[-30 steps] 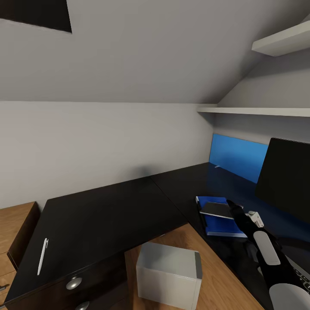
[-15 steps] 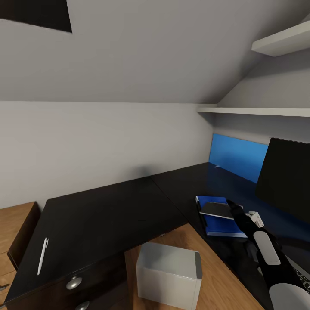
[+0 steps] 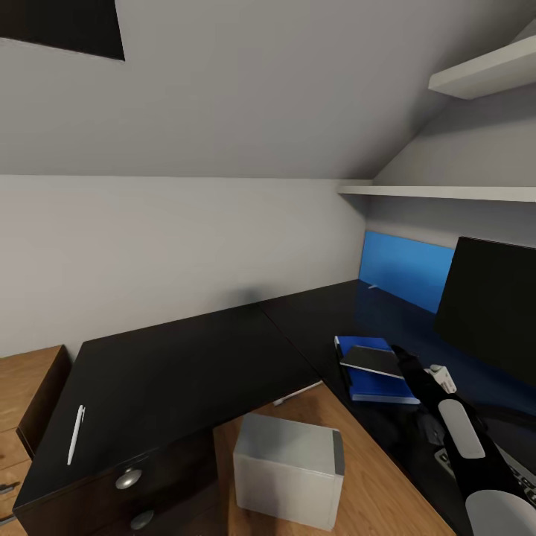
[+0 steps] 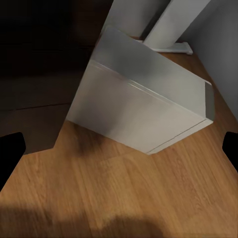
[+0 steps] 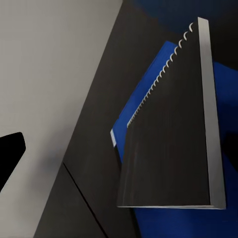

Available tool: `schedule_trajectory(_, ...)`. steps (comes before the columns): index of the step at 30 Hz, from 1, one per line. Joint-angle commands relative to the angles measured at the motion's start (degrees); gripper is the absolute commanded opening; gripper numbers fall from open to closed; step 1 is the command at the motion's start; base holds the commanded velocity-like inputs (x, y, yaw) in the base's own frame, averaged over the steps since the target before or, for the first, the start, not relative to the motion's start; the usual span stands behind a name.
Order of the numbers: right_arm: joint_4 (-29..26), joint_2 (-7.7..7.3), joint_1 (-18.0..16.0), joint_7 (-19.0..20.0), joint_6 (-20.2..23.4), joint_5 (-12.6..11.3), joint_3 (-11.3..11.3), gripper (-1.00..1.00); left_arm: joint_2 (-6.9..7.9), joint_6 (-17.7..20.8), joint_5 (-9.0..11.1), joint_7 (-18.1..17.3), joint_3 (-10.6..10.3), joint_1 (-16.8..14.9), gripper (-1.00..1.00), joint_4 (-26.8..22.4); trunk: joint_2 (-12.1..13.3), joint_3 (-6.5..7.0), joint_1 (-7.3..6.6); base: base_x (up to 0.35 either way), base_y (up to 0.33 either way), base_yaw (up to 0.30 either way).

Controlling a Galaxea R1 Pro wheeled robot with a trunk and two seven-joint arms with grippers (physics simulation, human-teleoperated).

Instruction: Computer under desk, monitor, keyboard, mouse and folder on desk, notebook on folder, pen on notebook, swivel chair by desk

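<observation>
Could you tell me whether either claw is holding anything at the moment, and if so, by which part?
Nothing is held. The left claw hangs open over the computer; the right claw is open, apart from the notebook lying on the folder.

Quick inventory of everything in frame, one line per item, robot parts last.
desk: 1, glossy black, L-shaped, along the walls
pen: 1, white, on desk's left end
computer: 1, light grey, on floor by desk
folder: 1, blue, on desk near monitor
notebook: 1, dark grey, on folder
monitor: 1, black, on desk at right
keyboard: 1, partly visible, lower right
wall panel: 1, blue, behind desk
shelves: 2, white, upper right
right gripper: 1, black, beside notebook; open
left gripper: 1, open, facing computer
</observation>
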Motion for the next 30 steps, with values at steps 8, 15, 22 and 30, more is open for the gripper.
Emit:
schedule_trajectory(8,-0.33,-0.05,0.02,0.01,-0.77,-0.3,-0.45,1.0,0.01,-0.45,0.6,0.25,-0.17,-0.04,1.0,-0.05,-0.03,-0.05,0.0,-0.001,-0.001,0.0)
schedule_trajectory(15,-0.07,-0.08,0.0,-0.07,-8.18,-0.3,-0.45,1.0,0.01,-0.45,0.6,0.27,-0.17,-0.04,1.0,-0.05,-0.03,-0.05,0.0,0.0,0.0,0.0)
schedule_trajectory(22,-0.2,0.0,0.03,-0.13,-9.1,0.77,0.19,1.0,0.01,-0.44,0.6,0.22,-0.09,-0.04,1.0,0.47,1.98,0.85,-1.1,0.0,0.0,0.0)
schedule_trajectory(30,-9.62,-0.02,0.03,-12.32,0.93,8.4,8.01,1.0,0.01,-0.45,0.44,0.27,0.08,-0.04,1.0,1.42,5.19,2.29,-2.86,0.0,0.0,0.0)
